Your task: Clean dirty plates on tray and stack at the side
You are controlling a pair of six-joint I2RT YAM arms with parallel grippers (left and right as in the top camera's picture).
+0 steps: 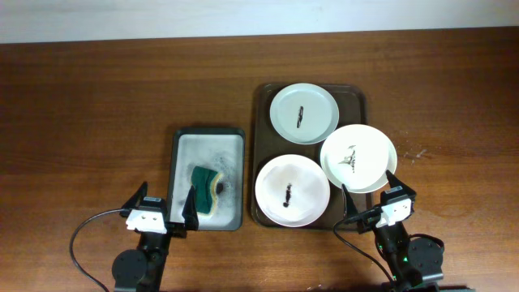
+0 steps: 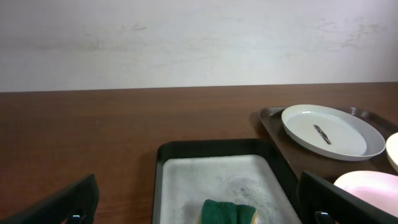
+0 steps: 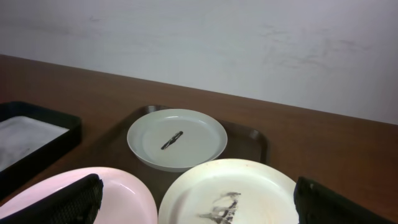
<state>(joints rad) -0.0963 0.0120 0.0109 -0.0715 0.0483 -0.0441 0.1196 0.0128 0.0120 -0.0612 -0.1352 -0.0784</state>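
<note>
Both grippers sit at the near edge of the wooden table [image 1: 97, 105], low in the overhead view. The left gripper [image 1: 162, 201] has its jaws spread wide with nothing between them, and its right finger lies over the near left corner of the black wash tray [image 1: 173, 154]. That tray stands left of centre with foamy water inside, and a green and yellow sponge [image 1: 207, 189] rests in its near half, just ahead of the left fingers in the left wrist view. The right gripper [image 1: 369, 193] is also spread wide and empty, its fingers just near of the plates. To the right of the wash tray, close beside it, lies the brown tray [image 1: 355, 96] carrying three dirty plates. The pale green plate [image 1: 303, 113] sits at the far end, the pinkish plate [image 1: 292, 189] at the near left, and the cream plate [image 1: 358, 156] at the right, reaching past the tray's right rim and overlapping the pinkish plate's edge. Each plate has a dark smear at its centre. Whether the right fingers touch the cream plate cannot be told.
</note>
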